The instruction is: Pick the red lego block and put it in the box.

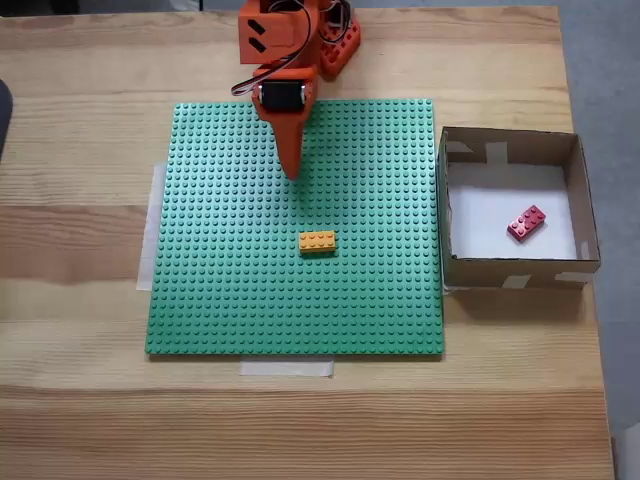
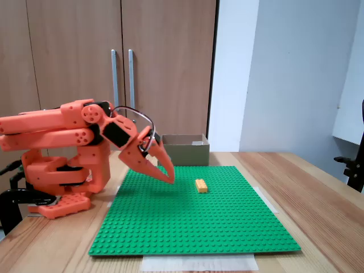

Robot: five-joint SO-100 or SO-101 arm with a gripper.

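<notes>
Two bricks show in a fixed view from above: the red lego block (image 1: 526, 223) lies on the white floor of the box (image 1: 580, 195) at the right of the frame, toward the right wall, and an orange-yellow brick (image 1: 317, 241) sits near the middle of the green baseplate (image 1: 220, 300). By that, the placing looks done and only the retreat seems left. The gripper (image 1: 291, 172) points down over the upper middle of the baseplate, well apart from the box and holding nothing; in a fixed view from the side its jaws (image 2: 166, 170) look closed or nearly so, above the studs. Any next move needs only a clear lift, with open baseplate all around and bare wooden table (image 1: 80, 400) beyond the edges
</notes>
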